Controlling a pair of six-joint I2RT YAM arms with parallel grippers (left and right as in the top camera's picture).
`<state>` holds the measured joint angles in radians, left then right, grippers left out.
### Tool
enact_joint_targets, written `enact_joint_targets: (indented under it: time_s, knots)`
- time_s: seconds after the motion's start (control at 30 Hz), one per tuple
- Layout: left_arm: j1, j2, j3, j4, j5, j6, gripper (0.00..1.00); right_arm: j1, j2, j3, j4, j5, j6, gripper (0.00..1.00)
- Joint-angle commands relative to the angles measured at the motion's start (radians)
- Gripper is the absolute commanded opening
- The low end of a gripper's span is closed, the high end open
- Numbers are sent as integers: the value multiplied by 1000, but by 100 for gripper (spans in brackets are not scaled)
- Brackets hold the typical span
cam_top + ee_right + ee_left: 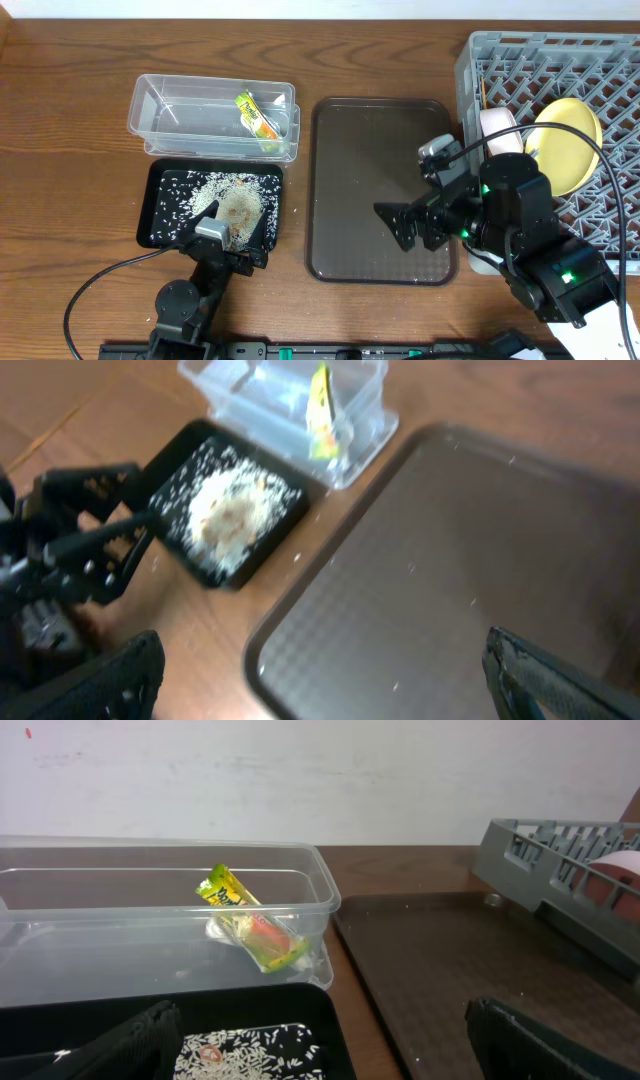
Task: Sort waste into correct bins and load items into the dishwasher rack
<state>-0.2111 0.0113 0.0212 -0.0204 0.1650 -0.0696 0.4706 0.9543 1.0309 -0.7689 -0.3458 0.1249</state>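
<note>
The green-and-orange wrapper [256, 116] lies in the clear tub [160, 130]; it also shows in the left wrist view [250, 920] and the right wrist view [322, 410]. White rice [232, 200] is heaped in the black tray [158, 180], seen also in the right wrist view [235, 510]. The yellow plate [568, 140] and a white bowl [498, 128] stand in the grey rack [560, 60]. My left gripper [228, 238] is open and empty at the black tray's near edge. My right gripper [405, 222] is open and empty over the brown tray [350, 140].
The brown tray [450, 560] holds only a few stray rice grains. The rack's corner [540, 850] shows at the right of the left wrist view. Bare wood table [60, 150] lies left of the bins.
</note>
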Motion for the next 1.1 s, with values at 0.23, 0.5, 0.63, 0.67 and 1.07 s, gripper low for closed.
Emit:
enact_joint_targets:
  time_s: [0.23,0.5,0.63,0.67,1.07]
  knots:
    - [3,-1,-17,-32,10,17,93,10,-14,3,-46,-28,-107,99]
    - [3,-1,-17,-32,10,17,92,10,-150,-24,24,103,-228,99]
    - [3,-1,-17,-32,10,17,92,-2,-274,-108,101,106,-311,99]
    - [3,-1,-17,-32,10,17,93,-11,-310,-140,120,106,-328,99]
    - [3,-1,-17,-32,10,17,92,-135,-703,-613,340,56,-358,99]
